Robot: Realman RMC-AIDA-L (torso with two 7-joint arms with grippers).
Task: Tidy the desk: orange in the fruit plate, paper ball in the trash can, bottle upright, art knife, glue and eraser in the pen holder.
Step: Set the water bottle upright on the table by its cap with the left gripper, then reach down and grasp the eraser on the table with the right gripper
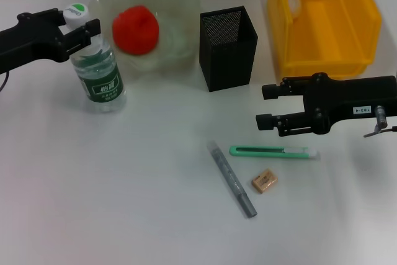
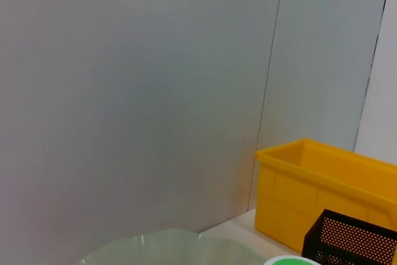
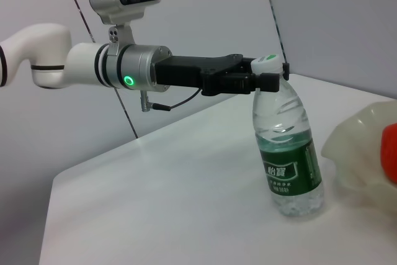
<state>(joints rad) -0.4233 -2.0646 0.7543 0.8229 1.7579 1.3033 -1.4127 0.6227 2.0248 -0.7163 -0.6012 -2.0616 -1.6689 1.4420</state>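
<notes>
I'm seeing the left gripper [image 1: 84, 29] clamping the bottle [image 1: 98, 74] at the neck, just under the white cap; the bottle is standing upright on the desk [image 1: 124, 190], just beside the fruit plate [image 1: 180, 10] on its left. The right wrist view is confirming it: the left gripper's fingers [image 3: 239, 82] are sitting closed around the neck and the bottle [image 3: 288, 153] is resting base-down on the white top.

The orange [image 1: 135, 28] is lying inside the fruit plate. The paper ball [image 1: 293, 5] is showing as a white wad inside the trash can [image 1: 322, 23], against its left wall.

The pen holder [image 1: 228, 48] is standing between the fruit plate and the trash can. I can't tell what's inside it through the mesh.

The right gripper [image 1: 265, 105] is hovering in front of the trash can with its jaws parted, holding nothing. Just below it the art knife [image 1: 273, 151] is lying flat on the desk. The eraser [image 1: 264, 181] is sitting near the knife on the nearer side, and the glue [image 1: 232, 178] is lying diagonally to the left of the eraser, not touching it.
</notes>
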